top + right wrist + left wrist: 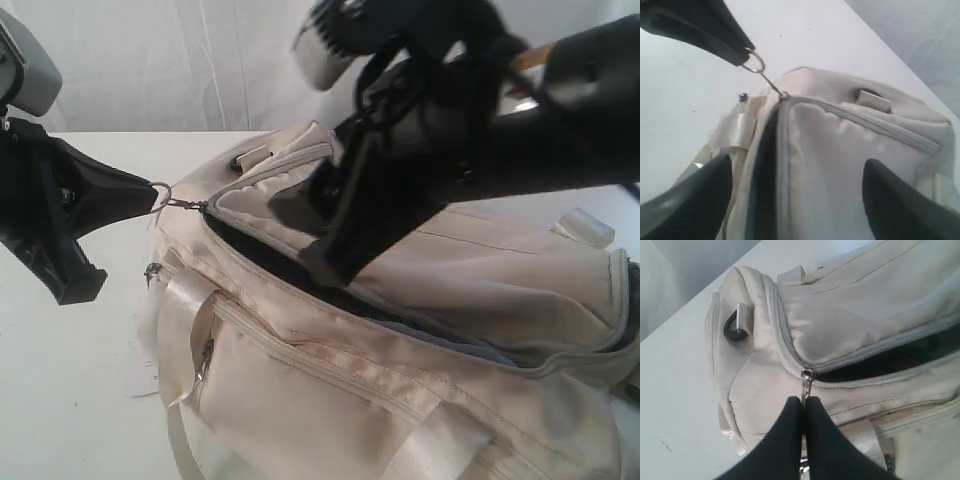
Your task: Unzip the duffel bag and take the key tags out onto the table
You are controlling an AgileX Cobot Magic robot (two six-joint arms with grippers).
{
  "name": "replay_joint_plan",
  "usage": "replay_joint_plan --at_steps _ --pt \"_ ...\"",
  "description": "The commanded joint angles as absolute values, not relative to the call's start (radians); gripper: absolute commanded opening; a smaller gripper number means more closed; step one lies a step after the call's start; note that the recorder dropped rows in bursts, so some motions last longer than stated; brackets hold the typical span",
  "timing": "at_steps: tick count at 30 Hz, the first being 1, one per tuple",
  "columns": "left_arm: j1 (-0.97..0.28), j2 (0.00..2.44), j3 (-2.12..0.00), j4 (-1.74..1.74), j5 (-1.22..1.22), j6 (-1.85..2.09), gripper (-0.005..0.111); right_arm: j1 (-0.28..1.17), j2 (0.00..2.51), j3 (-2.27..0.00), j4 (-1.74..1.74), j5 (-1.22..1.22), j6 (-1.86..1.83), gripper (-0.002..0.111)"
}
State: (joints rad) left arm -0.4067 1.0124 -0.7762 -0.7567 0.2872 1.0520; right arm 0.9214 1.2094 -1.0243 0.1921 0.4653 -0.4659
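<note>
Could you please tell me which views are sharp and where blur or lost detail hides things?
Exterior view: the right arm close to the lens is soft, while the duffel bag is fairly crisp. Left wrist view: the zipper pull is sharp, but the left gripper is featureless black. Right wrist view: soft throughout; the right gripper shows only as dark blurs.

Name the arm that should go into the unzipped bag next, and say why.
Probably right. The right gripper hangs open over the gaping opening of the duffel bag, while the left gripper is shut on the zipper pull at the bag's end. The key tags are not in view.
</note>
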Motion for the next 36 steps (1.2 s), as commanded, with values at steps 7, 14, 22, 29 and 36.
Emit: replay_joint_plan --at_steps 7,14,22,29,36 --pt "-0.413 1.001 -0.78 -0.779 0.296 1.052 0.0 0.999 1.482 -1.026 0.196 0.157 -0.574 0.068" --pt "-0.413 1.001 -0.78 -0.779 0.297 1.054 0.0 0.999 1.524 -1.026 0.198 0.139 -0.574 0.051" --pt "-0.413 1.001 -0.78 -0.779 0.288 1.054 0.0 1.002 1.541 -1.026 0.21 0.19 -0.572 0.021" --pt "-0.413 1.054 -0.782 -0.782 0.185 1.054 0.0 1.054 1.541 -1.026 0.23 0.279 -0.572 0.0" --pt "-0.397 1.291 -1.037 -0.775 0.322 1.053 0.0 1.109 1.53 -1.021 0.232 0.362 -0.516 0.0"
